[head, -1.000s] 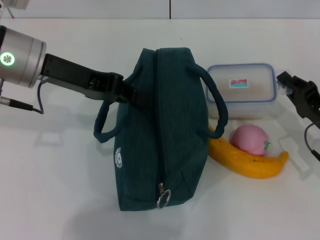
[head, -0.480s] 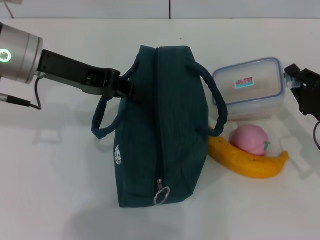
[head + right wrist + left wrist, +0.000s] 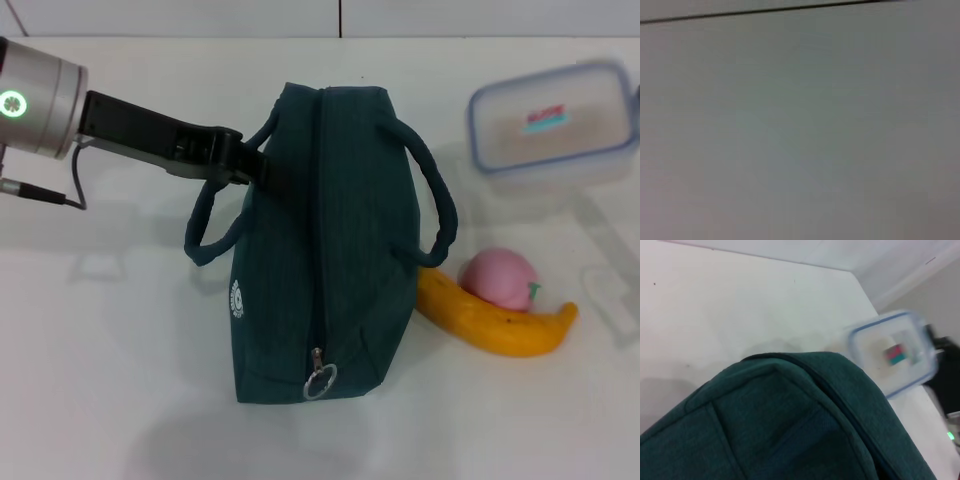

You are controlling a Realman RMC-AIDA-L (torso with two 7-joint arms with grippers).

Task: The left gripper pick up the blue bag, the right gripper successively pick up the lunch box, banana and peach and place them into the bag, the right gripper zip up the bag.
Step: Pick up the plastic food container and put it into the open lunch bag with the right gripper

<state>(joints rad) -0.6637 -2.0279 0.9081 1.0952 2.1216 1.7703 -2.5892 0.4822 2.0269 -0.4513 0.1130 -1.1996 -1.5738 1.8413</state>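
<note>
A: Start at the far left. What's the left arm doing?

B: Its silver wrist sits at the left edge of the head view, and the black left gripper [image 3: 250, 168] reaches right to the bag [image 3: 320, 250]. It is up against the bag's left side near the top, where the left handle [image 3: 205, 232] joins. The tips are dark against dark fabric, so I cannot tell how wide the jaws stand, but they are holding the bag.

A: And the bag itself?

B: Dark teal, standing on the white table [image 3: 100, 380], zipper seam running down its middle and unzipped, its edges lying close together. The metal pull ring [image 3: 320, 381] hangs at the near end. The right handle [image 3: 438, 215] loops out on the other side. The left wrist view shows the bag's top edge [image 3: 790, 415] close up.

A: What lies to the right of it?

B: The banana [image 3: 500, 325] rests on the table just beside the bag's right side, its near tip by the right handle. The peach [image 3: 497, 279] sits against the banana's back edge, touching it.

A: The box?

B: The box [image 3: 555, 125], clear with a blue-rimmed lid, is up at the far right, tilted and well apart from the fruit. It also shows past the bag in the left wrist view [image 3: 892, 352].

A: The right gripper?

B: Blurred at the right of the left wrist view, holding the box. The right wrist view shows only a plain pale surface.
</note>
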